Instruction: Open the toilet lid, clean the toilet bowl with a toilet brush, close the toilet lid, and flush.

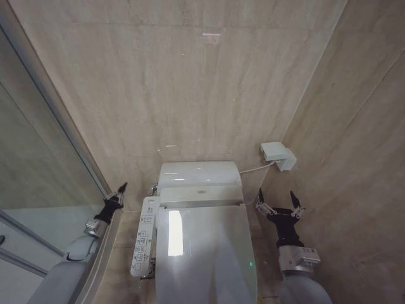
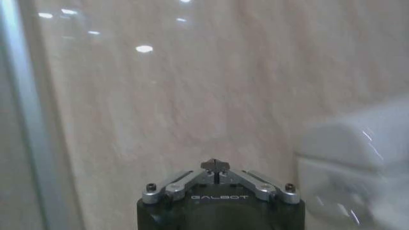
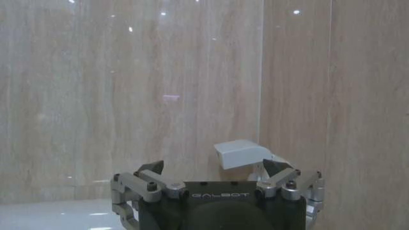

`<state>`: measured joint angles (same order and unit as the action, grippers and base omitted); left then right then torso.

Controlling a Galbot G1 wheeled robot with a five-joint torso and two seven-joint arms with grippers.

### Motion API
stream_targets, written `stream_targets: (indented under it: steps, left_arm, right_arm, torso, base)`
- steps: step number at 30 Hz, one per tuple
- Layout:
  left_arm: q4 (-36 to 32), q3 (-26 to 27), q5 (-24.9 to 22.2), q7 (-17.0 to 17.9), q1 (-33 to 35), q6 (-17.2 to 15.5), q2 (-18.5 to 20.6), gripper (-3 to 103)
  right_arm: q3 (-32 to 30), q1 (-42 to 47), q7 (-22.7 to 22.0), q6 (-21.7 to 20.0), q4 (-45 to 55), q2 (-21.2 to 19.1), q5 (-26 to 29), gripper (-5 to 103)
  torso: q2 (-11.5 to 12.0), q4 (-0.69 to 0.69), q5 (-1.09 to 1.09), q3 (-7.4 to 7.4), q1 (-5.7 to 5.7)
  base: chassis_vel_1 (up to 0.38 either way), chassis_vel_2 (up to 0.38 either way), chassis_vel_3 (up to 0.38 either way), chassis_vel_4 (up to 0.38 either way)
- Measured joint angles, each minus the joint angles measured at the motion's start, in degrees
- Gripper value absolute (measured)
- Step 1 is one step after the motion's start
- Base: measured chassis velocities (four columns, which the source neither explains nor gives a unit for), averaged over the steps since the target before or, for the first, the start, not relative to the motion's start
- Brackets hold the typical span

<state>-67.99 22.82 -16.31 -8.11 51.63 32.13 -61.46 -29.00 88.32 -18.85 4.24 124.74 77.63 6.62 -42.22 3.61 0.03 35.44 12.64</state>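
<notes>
The toilet lid (image 1: pixel 204 253) is a glossy white rectangle, lying shut over the toilet, so the toilet bowl is hidden beneath it. The toilet brush is out of view. My left gripper (image 1: pixel 120 188) hangs left of the toilet near the wall, its fingers pressed together; in the left wrist view the left gripper (image 2: pixel 216 166) points at the tiled wall, with the toilet's white rear housing (image 2: pixel 357 158) beside it. My right gripper (image 1: pixel 279 204) is right of the toilet, open and empty; in the right wrist view the right gripper (image 3: pixel 214 170) faces the wall.
A long white button panel (image 1: pixel 144 237) runs along the toilet's left side. The toilet's rear housing (image 1: pixel 199 177) stands against the beige tiled wall. A small white box (image 1: pixel 278 156) with a cable is mounted in the right corner. A glass shower partition (image 1: pixel 44 158) closes the left.
</notes>
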Motion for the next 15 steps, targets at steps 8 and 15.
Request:
stream_targets:
  steps: [8, 15]
  left_arm:
    - [-11.4, 4.5, -0.1, 4.7, 5.4, -6.4, -3.6, 3]
    - [-24.5, 10.1, 1.1, 9.1, 15.7, -13.8, -6.1, 29]
  right_arm:
    - [0.0, 0.0, 0.0, 0.0, 0.0, 0.0, 0.0, 100]
    - [0.0, 0.0, 0.0, 0.0, 0.0, 0.0, 0.0, 100]
  torso:
    - [0.0, 0.06, -0.04, 0.0, 0.01]
    - [0.0, 0.04, -0.03, 0.0, 0.0]
  base:
    - [0.0, 0.0, 0.0, 0.0]
    - [0.0, 0.0, 0.0, 0.0]
